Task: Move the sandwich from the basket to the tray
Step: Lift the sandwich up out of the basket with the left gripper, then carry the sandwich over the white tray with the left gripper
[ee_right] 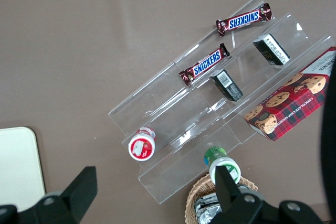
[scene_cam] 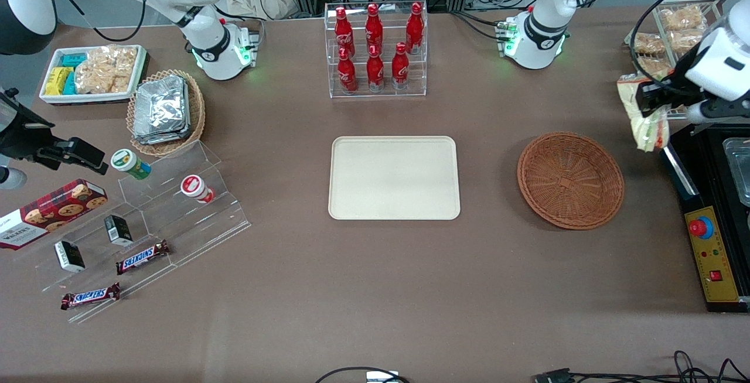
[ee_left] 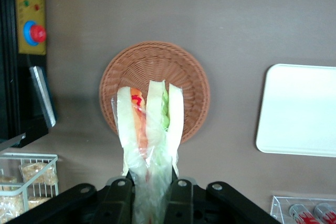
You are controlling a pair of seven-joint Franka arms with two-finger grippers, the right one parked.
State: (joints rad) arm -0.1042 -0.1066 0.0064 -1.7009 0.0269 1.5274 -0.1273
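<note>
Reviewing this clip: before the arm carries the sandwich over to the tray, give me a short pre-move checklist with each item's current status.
1. Grip: gripper shut on the sandwich, which hangs from its fingers by the wrapper end. Ok.
2. Sandwich clear of the basket: it is lifted out and held above the table toward the working arm's end. Ok.
3. Basket holds nothing else. Ok.
4. Tray surface bare and ready to receive. Ok.
5. Path from basket to tray: only bare table between them. Ok.
6. Firmness of grip on the loose wrapper: cannot tell.
</note>
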